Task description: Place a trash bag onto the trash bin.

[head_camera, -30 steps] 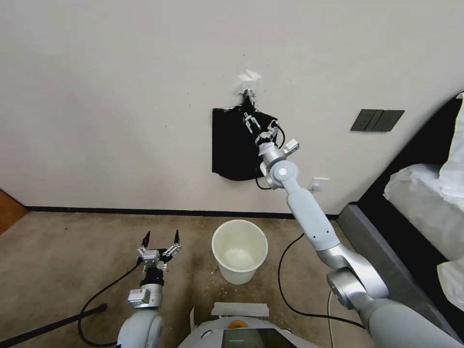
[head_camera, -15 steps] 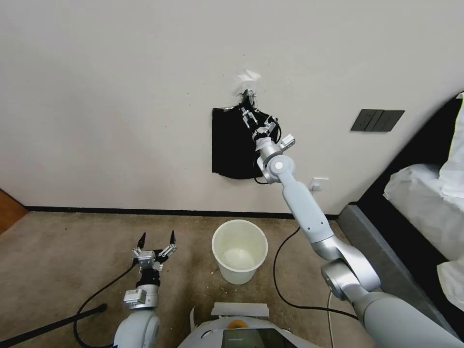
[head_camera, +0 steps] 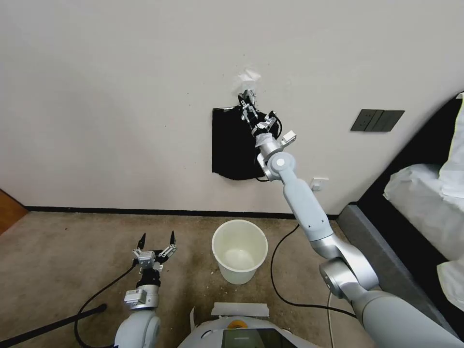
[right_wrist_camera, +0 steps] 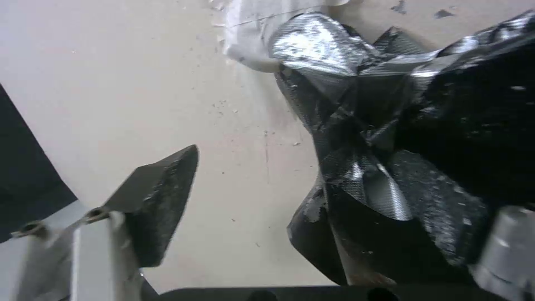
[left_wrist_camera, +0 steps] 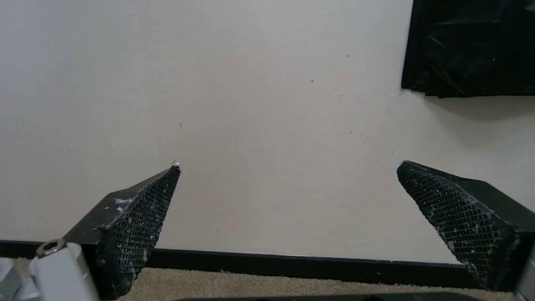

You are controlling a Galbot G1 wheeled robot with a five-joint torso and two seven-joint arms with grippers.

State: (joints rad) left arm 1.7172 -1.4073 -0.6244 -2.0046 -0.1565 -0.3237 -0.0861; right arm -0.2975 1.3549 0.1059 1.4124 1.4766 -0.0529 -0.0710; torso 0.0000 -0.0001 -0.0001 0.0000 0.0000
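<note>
The right tool [head_camera: 247, 103] is raised to the wall, its fingers spread wide at the crumpled top of the trash bag [right_wrist_camera: 390, 104], which is hung there under white tape [head_camera: 246, 77]. The trash bin [head_camera: 239, 251] is seen on the carpet below. The left tool [head_camera: 155, 238], also wide, is held low beside the bin.

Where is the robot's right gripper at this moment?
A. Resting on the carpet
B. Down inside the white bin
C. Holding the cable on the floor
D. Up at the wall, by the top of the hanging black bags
D: the right gripper is raised to the wall, open at the crinkled top of the trash bag, far above the trash bin on the floor.
</note>
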